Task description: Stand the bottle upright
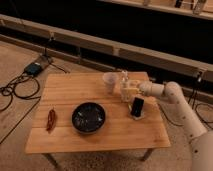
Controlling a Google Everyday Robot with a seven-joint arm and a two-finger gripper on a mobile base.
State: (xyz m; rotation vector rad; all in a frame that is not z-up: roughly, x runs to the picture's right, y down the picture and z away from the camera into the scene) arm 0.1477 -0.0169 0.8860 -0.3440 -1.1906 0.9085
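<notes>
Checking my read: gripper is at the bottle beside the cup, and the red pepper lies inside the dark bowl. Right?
Not quite. The red pepper lies on the table, apart from the dark bowl, as the camera view shows. The rest holds: the gripper is at the bottle beside the cup.

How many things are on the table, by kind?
bowl: 1
cup: 1
bottle: 1
red pepper: 1
dark slab: 1
Total: 5
The gripper is beside the bottle, at the far right of the table.
</notes>
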